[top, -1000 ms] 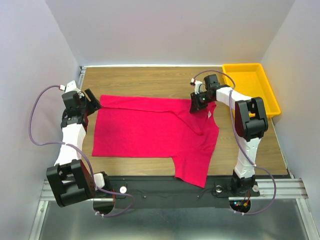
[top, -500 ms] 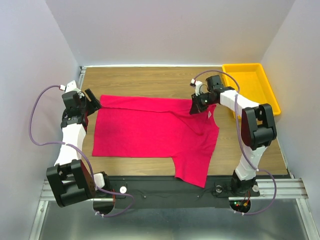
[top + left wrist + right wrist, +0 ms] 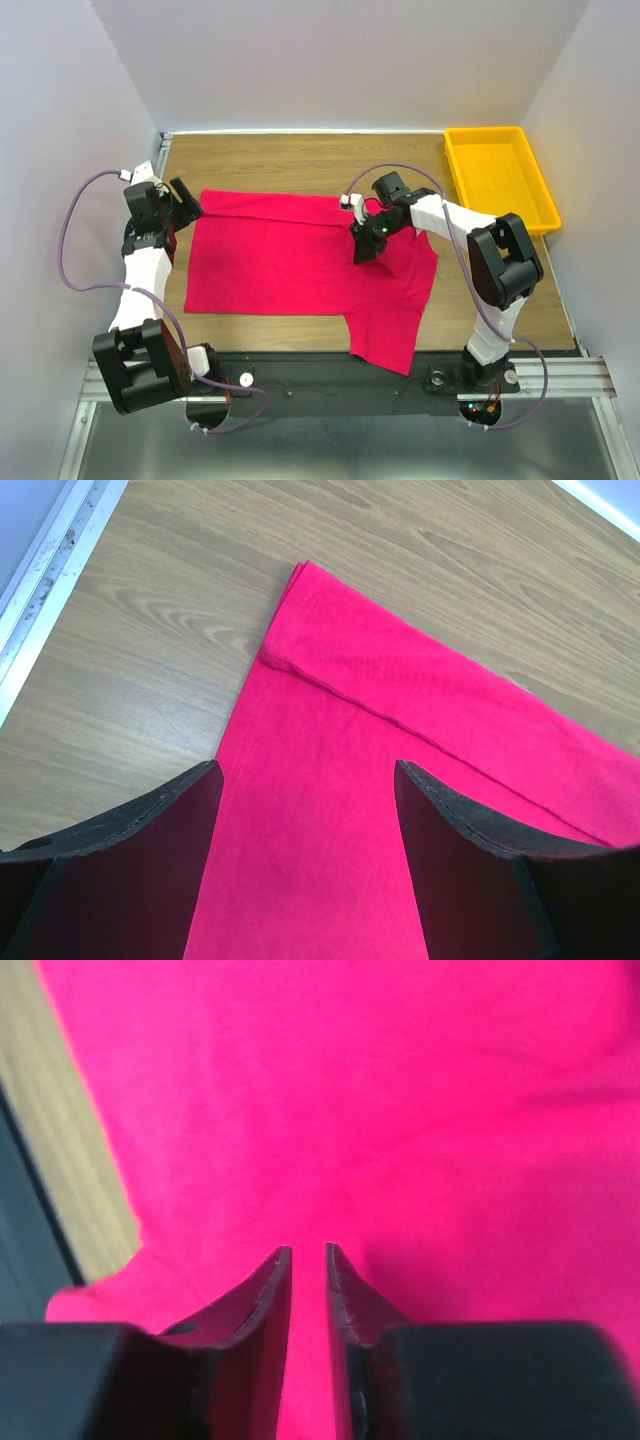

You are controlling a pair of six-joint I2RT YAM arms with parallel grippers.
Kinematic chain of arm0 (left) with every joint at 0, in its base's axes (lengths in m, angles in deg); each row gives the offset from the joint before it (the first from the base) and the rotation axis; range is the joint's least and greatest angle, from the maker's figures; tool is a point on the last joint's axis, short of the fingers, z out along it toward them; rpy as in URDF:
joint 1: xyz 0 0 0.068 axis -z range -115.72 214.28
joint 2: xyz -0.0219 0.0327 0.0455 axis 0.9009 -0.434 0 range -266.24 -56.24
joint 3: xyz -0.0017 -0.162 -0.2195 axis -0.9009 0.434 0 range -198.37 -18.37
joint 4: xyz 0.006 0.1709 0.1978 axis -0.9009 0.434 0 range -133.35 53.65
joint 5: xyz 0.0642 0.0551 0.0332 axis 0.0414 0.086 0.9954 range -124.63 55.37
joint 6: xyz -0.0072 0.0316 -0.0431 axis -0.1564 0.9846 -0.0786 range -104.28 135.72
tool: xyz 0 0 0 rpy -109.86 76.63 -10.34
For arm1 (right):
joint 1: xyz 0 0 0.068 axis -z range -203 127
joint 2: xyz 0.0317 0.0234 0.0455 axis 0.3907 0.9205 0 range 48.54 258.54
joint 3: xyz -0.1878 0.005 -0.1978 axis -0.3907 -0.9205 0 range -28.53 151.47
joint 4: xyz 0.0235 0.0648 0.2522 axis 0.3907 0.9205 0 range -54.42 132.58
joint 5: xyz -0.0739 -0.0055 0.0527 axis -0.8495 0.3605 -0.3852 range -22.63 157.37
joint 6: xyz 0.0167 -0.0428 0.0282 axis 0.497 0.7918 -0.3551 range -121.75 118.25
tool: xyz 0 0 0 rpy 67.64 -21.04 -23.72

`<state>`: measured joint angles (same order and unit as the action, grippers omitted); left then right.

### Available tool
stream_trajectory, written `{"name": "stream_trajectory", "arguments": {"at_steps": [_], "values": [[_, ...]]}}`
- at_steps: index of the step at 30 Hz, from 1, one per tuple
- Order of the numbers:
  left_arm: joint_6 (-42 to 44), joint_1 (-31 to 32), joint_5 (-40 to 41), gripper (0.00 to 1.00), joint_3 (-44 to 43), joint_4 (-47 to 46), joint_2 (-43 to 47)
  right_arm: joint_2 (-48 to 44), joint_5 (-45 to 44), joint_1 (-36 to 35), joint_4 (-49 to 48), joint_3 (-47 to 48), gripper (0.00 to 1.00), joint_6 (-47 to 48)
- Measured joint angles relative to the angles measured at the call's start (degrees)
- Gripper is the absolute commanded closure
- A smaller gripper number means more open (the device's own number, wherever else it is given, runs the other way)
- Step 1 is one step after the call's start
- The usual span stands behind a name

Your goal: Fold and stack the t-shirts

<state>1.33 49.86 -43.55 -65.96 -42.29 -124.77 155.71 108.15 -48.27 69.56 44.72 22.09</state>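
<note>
Wood counter [image 3: 300,160]: your left tool [image 3: 307,780] gapes wide over the far-left corner of the t-shirt [image 3: 290,270]; right tool [image 3: 308,1252] sits mid-shirt, jaws a slit apart, grip unclear. Shirt lies spread flat: light, limp, likely sags, so pinch hemmed corners.

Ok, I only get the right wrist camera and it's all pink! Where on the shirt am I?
Observer: Your right end effector is over the right half of the shirt, which lies spread on the table.
Operator: Is there a box anywhere?
Observer: A yellow tray sits at the far right corner, apart from the shirt, with nothing in it.
Operator: What about the other arm?
Observer: The left end effector is open, by the shirt's far left corner.
</note>
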Motion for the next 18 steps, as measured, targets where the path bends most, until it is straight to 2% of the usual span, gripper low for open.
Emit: {"name": "stream_trajectory", "arguments": {"at_steps": [2, 4, 10, 14, 18], "values": [[0.0, 0.0, -0.07, 0.19, 0.0, 0.0, 0.0, -0.79, 1.01, -1.42, 1.6, 0.0, 0.69, 1.6], [0.0, 0.0, -0.07, 0.19, 0.0, 0.0, 0.0, -1.46, 2.4, -1.62, 2.58, 0.04, 0.62, 2.45], [0.0, 0.0, -0.09, 0.19, 0.0, 0.0, 0.0, -1.81, 5.95, -1.38, 5.42, 4.15, 0.62, 2.82], [0.02, 0.0, -0.09, 0.19, 0.0, 0.0, 0.0, -2.03, 1.95, -1.31, 5.25, 7.43, 0.6, 2.78], [0.0, 0.0, -0.7, 0.19, 0.0, -0.04, -0.09, -4.48, -3.54, -0.94, 5.03, 4.87, 0.59, 3.8]]}}
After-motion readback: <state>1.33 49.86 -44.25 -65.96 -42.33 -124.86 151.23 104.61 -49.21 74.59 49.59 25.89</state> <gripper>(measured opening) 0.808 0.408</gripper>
